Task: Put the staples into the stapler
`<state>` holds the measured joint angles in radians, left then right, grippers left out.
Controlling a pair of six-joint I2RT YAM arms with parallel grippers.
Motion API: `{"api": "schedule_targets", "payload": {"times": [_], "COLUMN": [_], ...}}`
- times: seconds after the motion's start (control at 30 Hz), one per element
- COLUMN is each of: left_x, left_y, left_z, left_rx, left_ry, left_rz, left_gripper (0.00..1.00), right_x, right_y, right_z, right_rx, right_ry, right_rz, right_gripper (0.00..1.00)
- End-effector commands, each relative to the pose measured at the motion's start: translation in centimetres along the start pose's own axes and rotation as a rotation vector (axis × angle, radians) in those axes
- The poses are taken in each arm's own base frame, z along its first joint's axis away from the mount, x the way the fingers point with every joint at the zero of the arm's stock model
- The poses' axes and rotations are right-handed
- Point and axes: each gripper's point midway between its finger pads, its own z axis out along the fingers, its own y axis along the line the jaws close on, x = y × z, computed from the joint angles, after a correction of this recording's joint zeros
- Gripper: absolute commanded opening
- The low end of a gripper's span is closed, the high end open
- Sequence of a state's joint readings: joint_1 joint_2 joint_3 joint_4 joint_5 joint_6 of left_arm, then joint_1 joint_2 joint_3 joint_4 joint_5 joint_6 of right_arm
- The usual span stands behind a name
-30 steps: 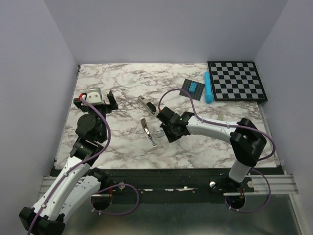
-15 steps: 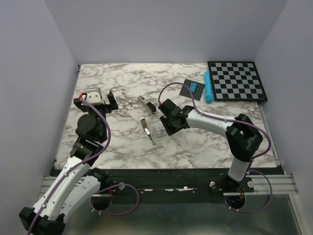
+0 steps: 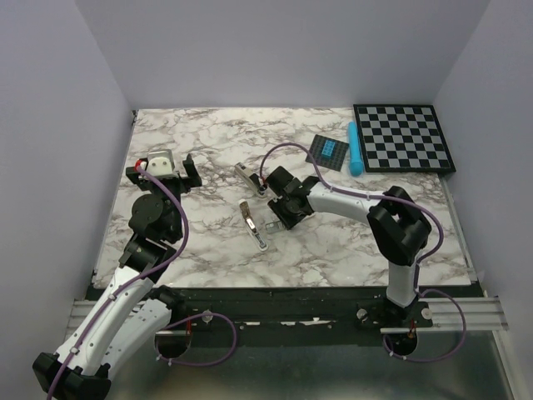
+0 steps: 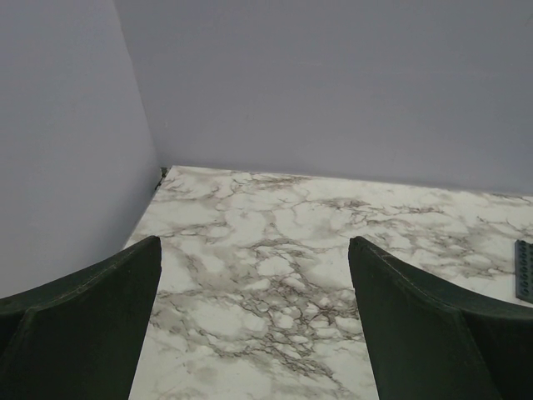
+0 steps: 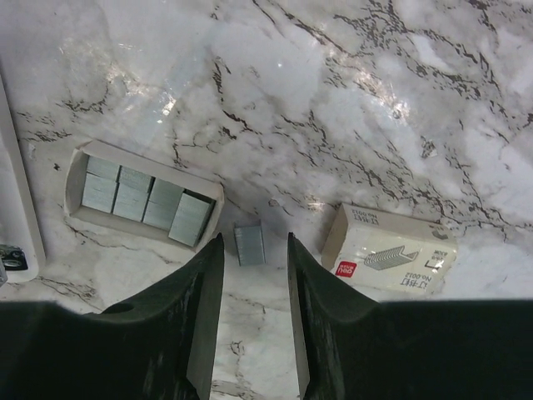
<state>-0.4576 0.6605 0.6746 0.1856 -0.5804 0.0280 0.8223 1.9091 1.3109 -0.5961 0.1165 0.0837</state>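
A single silvery staples strip (image 5: 249, 245) lies flat on the marble, just past the tips of my right gripper (image 5: 254, 242), which is open and holds nothing. Left of the strip sits an open white tray (image 5: 77, 212) with several more strips. The white staples box (image 5: 391, 250) lies to the right. In the top view the stapler (image 3: 253, 223) lies left of the right gripper (image 3: 273, 215), with a small pale spot of staples (image 3: 271, 227) beside it. My left gripper (image 4: 254, 246) stands wide open over bare marble at the table's left (image 3: 162, 167).
A white oblong thing with a black end (image 3: 248, 177) lies behind the stapler. A white edge (image 5: 12, 200) shows at the far left of the right wrist view. At the back right are a chessboard (image 3: 404, 137), a blue cylinder (image 3: 356, 148) and a dark plate (image 3: 327, 151).
The right gripper has widened its jaws and moved a little away from the near edge. The left arm has not moved.
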Motion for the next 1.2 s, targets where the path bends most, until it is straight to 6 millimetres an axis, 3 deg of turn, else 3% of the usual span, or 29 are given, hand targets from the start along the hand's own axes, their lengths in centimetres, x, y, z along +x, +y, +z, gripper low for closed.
{"api": "schedule_targets", "payload": {"times": [0.0, 0.57, 0.83, 1.17], "left_x": [-0.4, -0.2, -0.2, 0.0], "left_y": [-0.3, -0.4, -0.5, -0.6], "left_z": [0.0, 0.1, 0.1, 0.2], "left_rx": [0.018, 0.019, 0.023, 0.027], "left_ry": [-0.017, -0.013, -0.012, -0.006], "left_rz": [-0.023, -0.022, -0.021, -0.019], "left_gripper": [0.99, 0.99, 0.99, 0.99], "right_x": [0.1, 1.1, 3.0, 3.6], "right_y": [0.4, 0.7, 0.3, 0.4], "right_z": [0.8, 2.4, 2.1, 2.0], "right_rx": [-0.037, -0.074, -0.057, -0.076], "right_ry": [0.036, 0.121, 0.181, 0.227], "right_rz": [-0.044, -0.056, -0.057, -0.063], "right_gripper": [0.43, 0.3, 0.31, 0.31]}}
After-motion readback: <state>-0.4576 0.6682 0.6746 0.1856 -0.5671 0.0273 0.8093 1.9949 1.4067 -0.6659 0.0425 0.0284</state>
